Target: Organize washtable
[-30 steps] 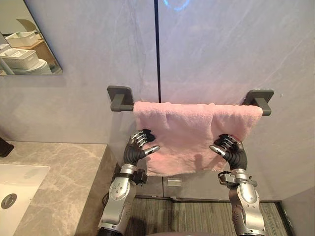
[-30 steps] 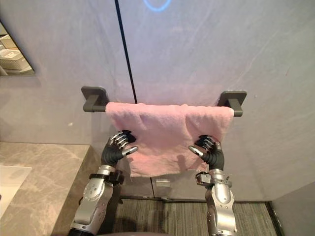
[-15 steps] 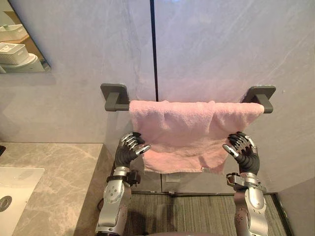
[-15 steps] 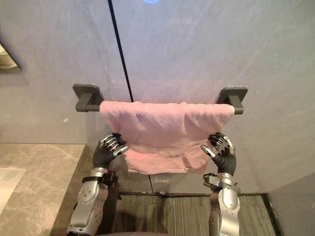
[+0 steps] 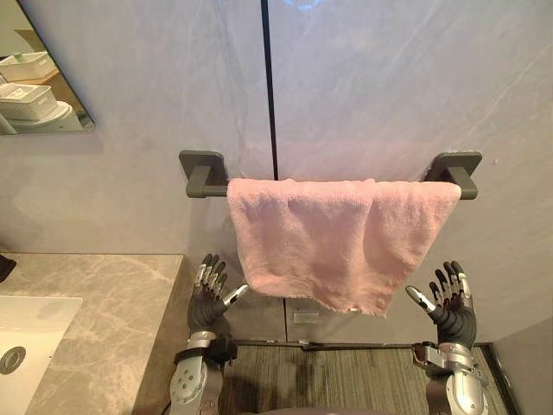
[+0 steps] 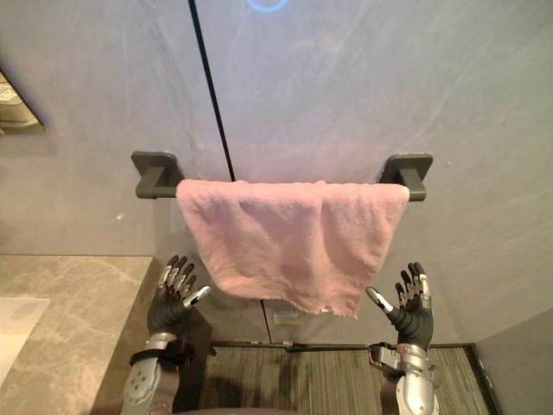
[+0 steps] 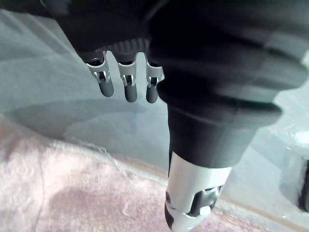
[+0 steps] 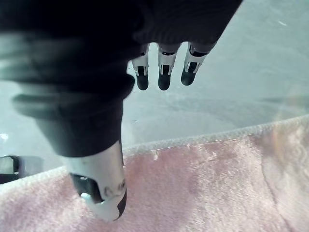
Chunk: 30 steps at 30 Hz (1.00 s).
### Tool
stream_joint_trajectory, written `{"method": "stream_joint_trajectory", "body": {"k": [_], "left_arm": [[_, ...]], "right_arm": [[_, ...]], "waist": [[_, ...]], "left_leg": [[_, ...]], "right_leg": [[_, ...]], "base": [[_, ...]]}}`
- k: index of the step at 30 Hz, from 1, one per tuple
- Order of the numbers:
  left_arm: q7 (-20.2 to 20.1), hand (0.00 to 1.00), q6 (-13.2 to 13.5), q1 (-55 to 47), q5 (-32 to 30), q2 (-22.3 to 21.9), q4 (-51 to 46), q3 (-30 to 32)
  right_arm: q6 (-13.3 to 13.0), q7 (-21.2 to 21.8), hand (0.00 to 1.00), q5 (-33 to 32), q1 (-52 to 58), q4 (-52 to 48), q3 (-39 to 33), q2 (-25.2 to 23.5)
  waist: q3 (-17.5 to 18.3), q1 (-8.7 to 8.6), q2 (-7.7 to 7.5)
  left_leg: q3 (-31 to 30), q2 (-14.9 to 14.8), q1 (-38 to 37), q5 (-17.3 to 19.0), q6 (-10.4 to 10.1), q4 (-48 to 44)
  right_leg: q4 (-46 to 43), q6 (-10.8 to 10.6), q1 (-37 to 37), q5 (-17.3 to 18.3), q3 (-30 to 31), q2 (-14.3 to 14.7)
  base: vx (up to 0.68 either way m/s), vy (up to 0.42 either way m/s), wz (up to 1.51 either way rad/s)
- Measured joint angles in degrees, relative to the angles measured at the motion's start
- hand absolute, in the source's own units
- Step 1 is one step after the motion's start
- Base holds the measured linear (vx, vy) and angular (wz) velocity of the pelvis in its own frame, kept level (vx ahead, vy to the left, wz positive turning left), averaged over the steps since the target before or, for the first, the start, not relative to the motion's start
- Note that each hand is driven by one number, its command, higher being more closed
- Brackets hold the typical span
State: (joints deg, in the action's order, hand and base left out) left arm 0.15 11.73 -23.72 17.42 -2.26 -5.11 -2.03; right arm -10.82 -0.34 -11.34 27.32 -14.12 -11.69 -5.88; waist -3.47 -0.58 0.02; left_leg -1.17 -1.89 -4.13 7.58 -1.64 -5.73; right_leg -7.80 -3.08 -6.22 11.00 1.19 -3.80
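Pink towel (image 5: pixel 341 242) hangs over the wall rail, draped btw the two dark brackets (image 5: pixel 200 171), above the floor and off to the R of the counter (image 5: pixel 95 303). Its hem runs uneven, dropping lower toward the R corner.

We judge it soft, light and limp w/ a grippy pile. No slip risk and nothing fragile, but it'll prob bunch and slide along the rail if tugged from one side only. Best hold IMO: pinch the hanging side edges near the lower corners, one per hand, and pull evenly.

Our left hand (image 5: pixel 207 292) sits just L of the towel's lower L corner, fingers straight and spread, holding nothing, apparently not touching cloth. Our right hand (image 5: pixel 448 301) is likewise splayed and empty, just R of the lower R corner w/ a small gap.
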Motion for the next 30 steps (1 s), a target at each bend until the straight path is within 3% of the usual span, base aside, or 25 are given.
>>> {"method": "stream_joint_trajectory", "body": {"k": [6,11,18,24,30], "left_arm": [[-0.02,0.0,-0.75,0.37,-1.92,0.11,10.55,0.51],[1.36,0.0,-2.01,2.78,-8.35,0.34,21.56,0.67],[3.68,0.0,-2.77,4.99,-11.64,1.0,34.9,2.09],[4.42,0.0,-3.18,8.51,-11.48,0.76,42.2,5.2],[5.14,0.0,-3.67,10.59,-11.56,1.38,47.65,7.43]], "right_arm": [[0.69,-0.46,0.0,4.96,0.34,11.15,1.71,0.21],[1.41,-2.53,0.0,9.81,-2.71,22.84,2.6,1.56],[2.54,-4.6,0.0,8.95,-7.07,38.18,2.47,1.83],[2.67,-5.95,0.0,5.85,-11.72,44.85,-0.19,1.98],[3.06,-5.9,0.0,5.34,-13.52,50.61,-1.68,1.94]], "waist": [[1.54,0.47,-0.84],[1.66,1.47,-0.96],[1.79,1.47,-0.92],[-0.18,1.62,-0.99],[-0.17,1.49,-1.06]], "left_leg": [[0.05,-0.01,0.66,0.35,-0.08,-1.4],[-0.02,0.02,0.7,0.24,-0.25,-1.3],[-0.52,-0.17,0.8,-1.03,-1.31,-0.29],[2.3,-1.17,4.75,0.69,-1.34,-6.44],[2.99,-0.94,6.07,0.86,-1.2,-5.95]], "right_leg": [[-1.33,-0.16,0.56,0.68,-1.01,-0.15],[-2.65,0.12,0.54,1.26,-1.29,-0.27],[-2.79,0.13,0.52,1.26,-2.7,-0.24],[-4.66,0.16,2.49,1.25,-4.32,-0.09],[-3.83,0.06,3.57,0.95,-3.75,-0.29]], "base": [[0.02,-0.016,0.05],[-0.02,-0.008,0.03],[-0.03,-0.021,0.1],[-0.07,-0.004,0.15],[-0.06,0.021,-0.06]]}}
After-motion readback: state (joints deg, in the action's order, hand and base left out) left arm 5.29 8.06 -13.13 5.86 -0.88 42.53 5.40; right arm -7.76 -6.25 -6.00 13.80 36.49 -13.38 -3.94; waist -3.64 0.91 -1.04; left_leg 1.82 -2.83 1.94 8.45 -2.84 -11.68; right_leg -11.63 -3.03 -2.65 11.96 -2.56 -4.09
